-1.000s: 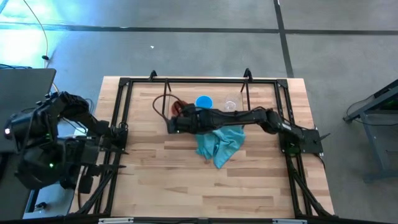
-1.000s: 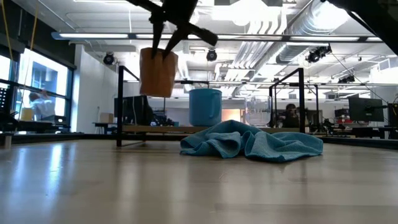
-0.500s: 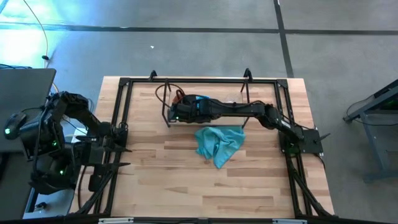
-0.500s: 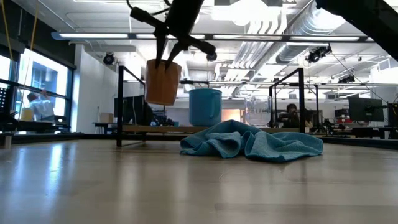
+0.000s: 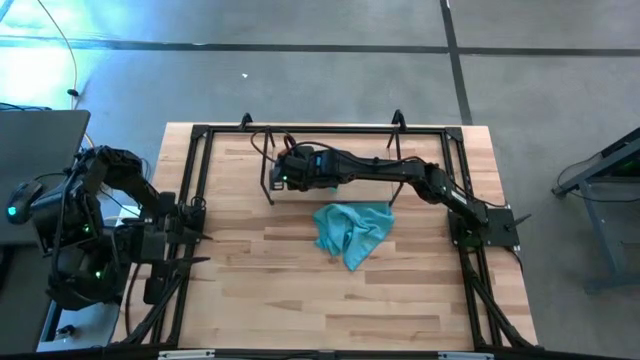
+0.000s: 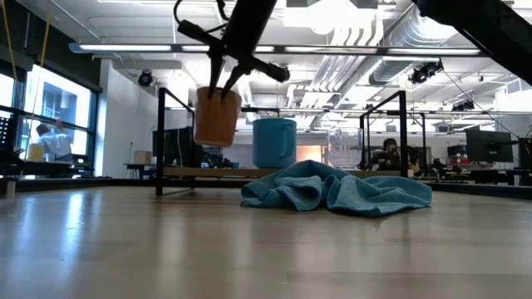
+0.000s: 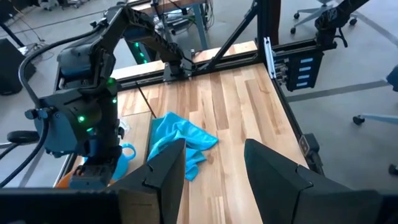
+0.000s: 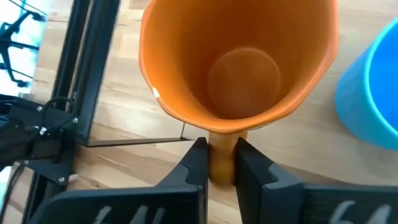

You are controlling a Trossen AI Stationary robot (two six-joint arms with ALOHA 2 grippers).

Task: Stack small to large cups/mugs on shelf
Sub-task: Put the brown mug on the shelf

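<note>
My right gripper (image 5: 285, 172) reaches over the left end of the black wire shelf (image 6: 208, 172), shut on the orange-brown mug (image 6: 217, 116), which hangs in the air above the shelf's wood surface. The blue mug (image 6: 274, 143) stands on the shelf just to the right of it, and the clear glass cup (image 6: 343, 148) stands farther right. In the high view the right arm covers both. My left gripper (image 7: 214, 168) is open and parked off the table's left edge. My right gripper pinches the orange-brown mug's handle (image 8: 222, 160) between its two fingers (image 8: 194, 163), close under the rim. The fingers come from above, pointing down and slightly slanted (image 6: 223, 81). The mug is lifted clear of the shelf, nearly upright, mouth up.
A crumpled teal cloth (image 5: 350, 232) lies on the table in front of the shelf. The shelf's black uprights (image 6: 160, 137) stand left of the held mug. The table's black frame rails (image 5: 195, 190) run along its sides. Bare wood lies toward the near edge.
My right gripper has carried the orange-brown mug toward the table's far edge, from in front of the shelf to over its left end, and has lowered it somewhat. The mug stays held and upright. My left arm has sunk a little at the table's left edge.
</note>
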